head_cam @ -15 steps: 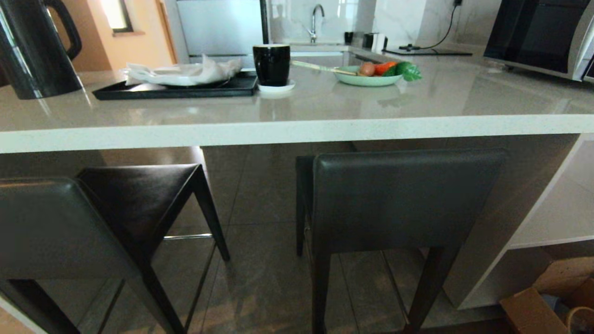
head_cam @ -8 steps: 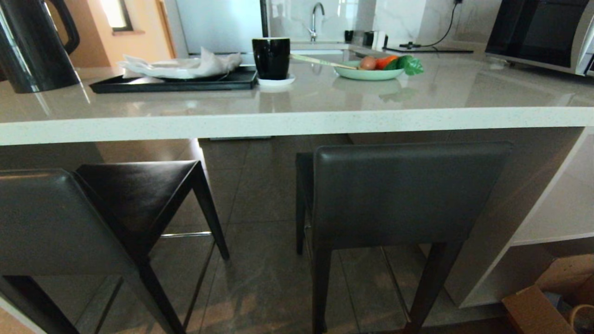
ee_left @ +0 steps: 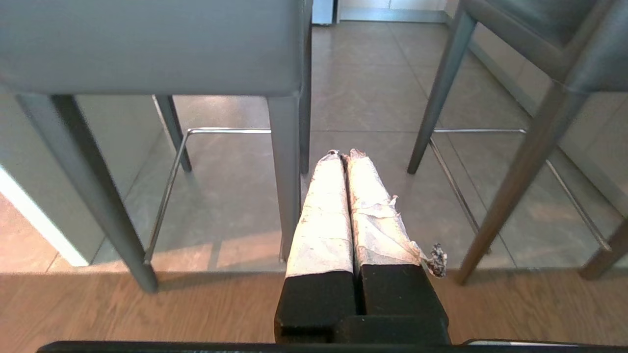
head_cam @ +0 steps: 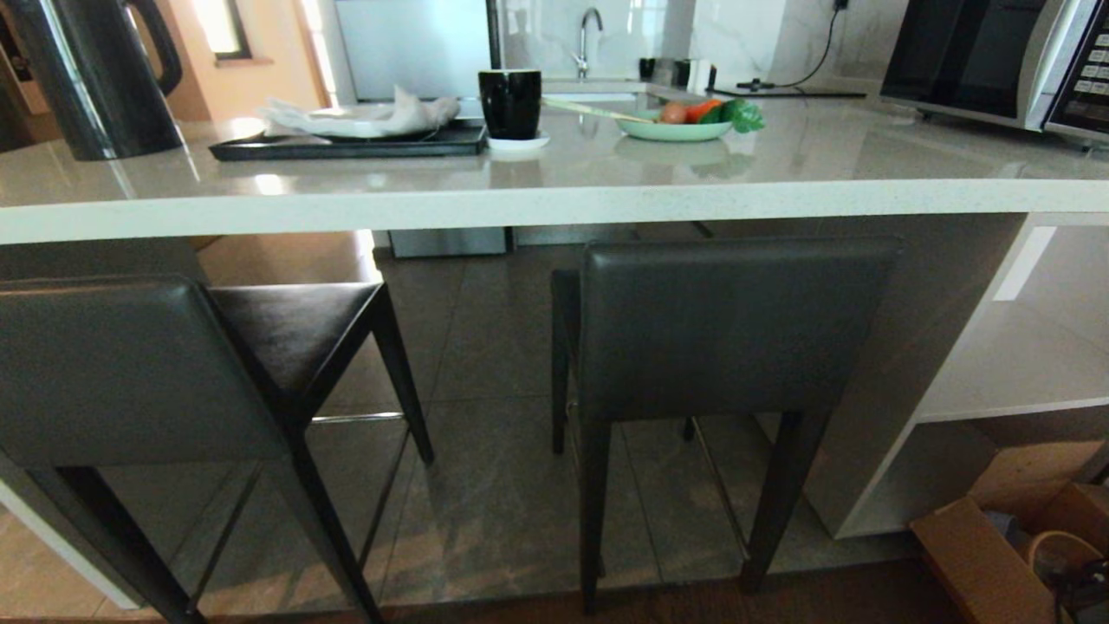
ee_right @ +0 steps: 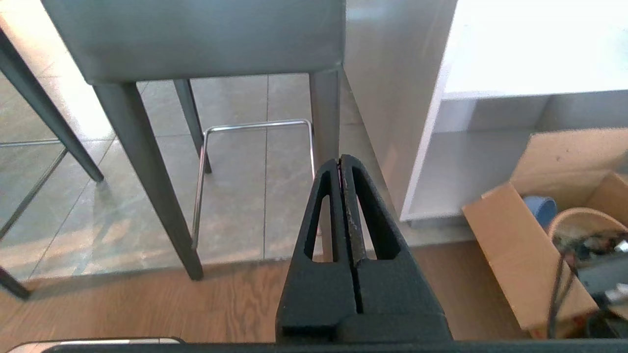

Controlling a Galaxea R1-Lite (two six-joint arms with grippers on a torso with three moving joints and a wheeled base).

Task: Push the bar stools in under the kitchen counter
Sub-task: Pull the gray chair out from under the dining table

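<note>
Two stools (head_cam: 736,329) (head_cam: 130,373) stand before us, backs short of the tabletop (head_cam: 554,204) edge, so we hang our left gripper (ee_left: 343,157) and right gripper (ee_right: 342,164) pressed together low, ready for pushing.

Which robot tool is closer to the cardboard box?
Right. The right tool hangs shut beside the box, which lies on the floor by the white shelves. The left tool, also shut, points between the two stools, with no box in its view.

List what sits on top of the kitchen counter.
On the kitchen counter: a dark kettle, a black tray with a crumpled white cloth, a black mug, a green plate of vegetables, a microwave. The cloth hides the tray's contents.
</note>
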